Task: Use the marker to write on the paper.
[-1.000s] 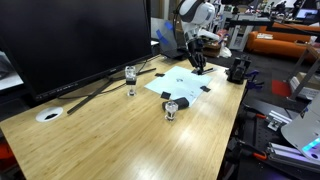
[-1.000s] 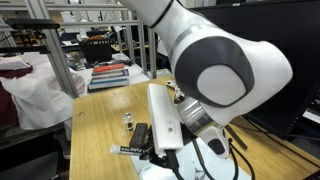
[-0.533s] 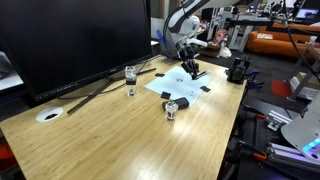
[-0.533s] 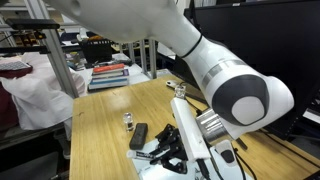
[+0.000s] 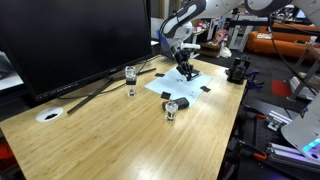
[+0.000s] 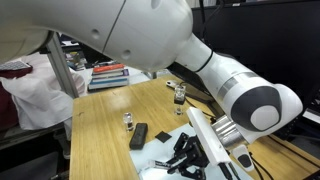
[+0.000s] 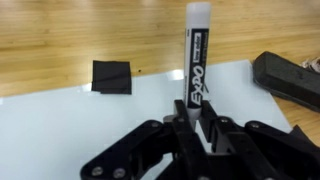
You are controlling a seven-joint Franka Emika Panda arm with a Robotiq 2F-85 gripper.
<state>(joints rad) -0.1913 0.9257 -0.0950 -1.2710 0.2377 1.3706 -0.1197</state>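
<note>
Clamping the marker point(image 7: 197, 55) between its jaws, the gripper point(image 7: 197, 122) hung low over the paper point(image 7: 90, 130) — jaws shut tight on the barrel, the lettered body sticking out past the fingers. Whether the tip touched the sheet couldn't be told; that end was hidden.

Risk no. 1, as I judged it: too much downward push would make the barrel slip or tilt in the grip, since only a short stretch was pinched, & the line would wander or stop. Too little push & nothing would print.

The sheet lay flat on the table point(image 7: 70, 30). In an exterior view the paper point(image 5: 180, 90) sat toward one end of the table. A small black piece point(image 7: 112, 76) sat partway along the paper's edge ahead, prob. holding it down. A dragging tip could ruck the sheet or peel that piece off.

Farther out, a black block point(image 7: 288, 78) lay just off the sheet's far corner — a wide stroke that way could knock it, or run ink over the paper's edge onto bare wood.
</note>
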